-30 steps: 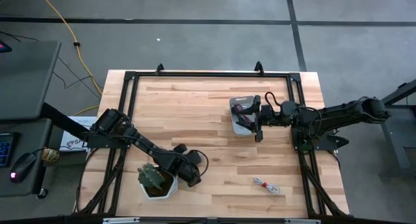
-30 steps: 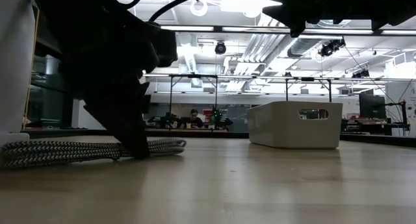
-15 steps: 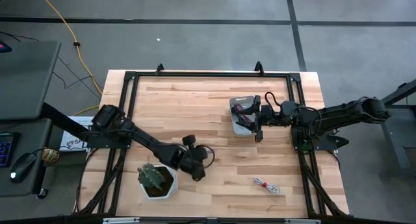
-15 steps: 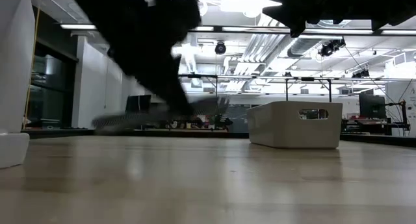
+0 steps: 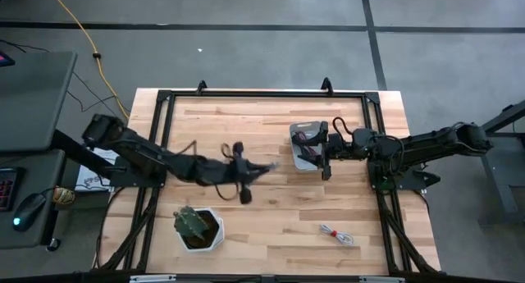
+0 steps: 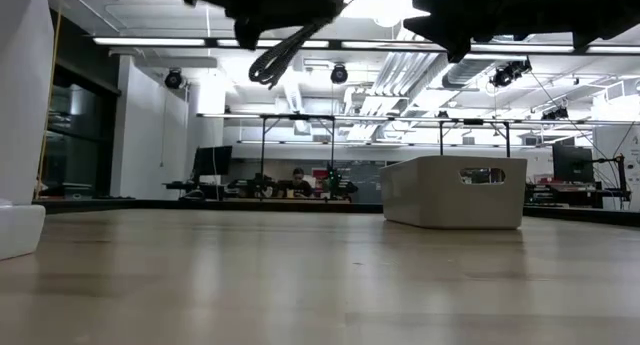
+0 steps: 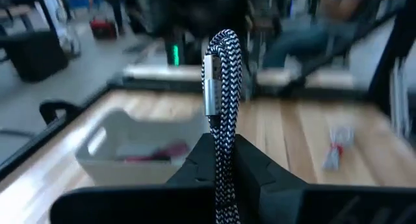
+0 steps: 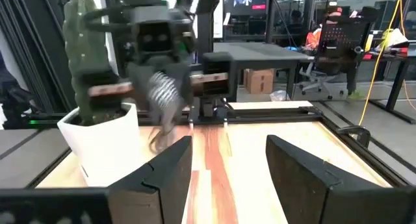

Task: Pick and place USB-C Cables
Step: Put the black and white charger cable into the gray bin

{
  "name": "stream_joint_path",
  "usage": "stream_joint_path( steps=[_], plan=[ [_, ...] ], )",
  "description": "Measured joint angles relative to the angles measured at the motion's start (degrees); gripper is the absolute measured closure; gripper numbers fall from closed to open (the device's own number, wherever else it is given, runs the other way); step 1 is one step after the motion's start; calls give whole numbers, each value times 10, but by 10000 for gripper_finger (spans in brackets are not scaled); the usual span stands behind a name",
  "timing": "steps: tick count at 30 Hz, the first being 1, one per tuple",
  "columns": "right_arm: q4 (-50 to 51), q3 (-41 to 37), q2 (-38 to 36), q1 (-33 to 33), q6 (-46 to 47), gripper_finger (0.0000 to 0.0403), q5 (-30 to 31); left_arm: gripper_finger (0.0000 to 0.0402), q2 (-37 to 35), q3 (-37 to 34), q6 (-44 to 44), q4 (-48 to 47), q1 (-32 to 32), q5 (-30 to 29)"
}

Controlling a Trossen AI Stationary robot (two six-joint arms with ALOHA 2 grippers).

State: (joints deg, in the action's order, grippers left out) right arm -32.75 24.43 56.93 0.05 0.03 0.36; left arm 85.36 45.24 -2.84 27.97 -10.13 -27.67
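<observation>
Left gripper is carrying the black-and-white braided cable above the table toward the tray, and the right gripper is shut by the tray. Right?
Not quite. The right gripper is open: the right wrist view shows a clear gap between its fingers. The rest holds: the left gripper holds the braided cable in the air, short of the tray, as the high view shows.

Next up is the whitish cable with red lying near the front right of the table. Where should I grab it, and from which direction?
Grip the whitish cable across its bundled middle, coming straight down from above. It lies flat and alone on the bare table, running diagonally, so turn the fingers crosswise to that line. The right gripper, open by the tray, looks nearest; the left gripper holds the black-and-white braided cable.
</observation>
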Motion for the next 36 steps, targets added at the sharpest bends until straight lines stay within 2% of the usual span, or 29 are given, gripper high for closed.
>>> stream_joint_path(
  steps=[6, 10, 13, 36],
  plan=[
    [-6, 0, 0, 0, 0, 215, -4, 401, -67, -164, 1, 254, 45, 47],
    [-14, 0, 0, 0, 0, 215, -6, 401, -88, -241, 0, 416, 73, 133],
    [-16, 0, 0, 0, 0, 215, -7, 401, -95, -272, -13, 491, 86, 189],
    [-17, 0, 0, 0, 5, 215, -8, 401, -98, -276, -14, 494, 86, 192]
  ],
)
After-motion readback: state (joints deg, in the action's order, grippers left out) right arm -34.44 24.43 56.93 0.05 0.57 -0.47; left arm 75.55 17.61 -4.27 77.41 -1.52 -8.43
